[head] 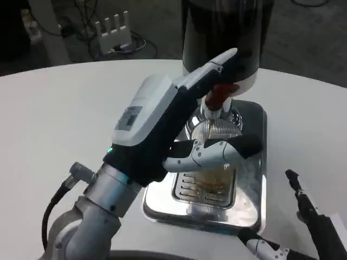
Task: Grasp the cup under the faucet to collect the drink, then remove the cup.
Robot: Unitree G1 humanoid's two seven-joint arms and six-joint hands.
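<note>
In the head view, the left hand (181, 122), white-backed with black and white fingers on a silver forearm, reaches forward over the round white table (54, 108) to the drink dispenser. Its fingers are up at the red faucet handle, above the clear ribbed plastic cup (212, 145), one finger running high toward the faucet and a lower finger (217, 153) passing in front of the cup in the view, so the hand is at the faucet and does not hold the cup. The cup stands upright directly below the red-handled faucet (219, 97), its rim just beneath the spout, and amber liquid shows in its lower part. It sits over the slotted grille of the shiny chrome drip tray (255, 206); whether its base touches the grille is hidden behind the finger. Above the faucet rises the dark cylindrical tank of the dispenser (217, 32) with a white band at its base. The right hand (303, 227) lies low at the near right edge of the table, just beside the tray's right front corner and well apart from the cup; its black fingers point up and apart with nothing between them, so it is open-fingered and holds nothing. Beyond the table's far edge, on the dark floor, what looks like a white router stands among cables.
</note>
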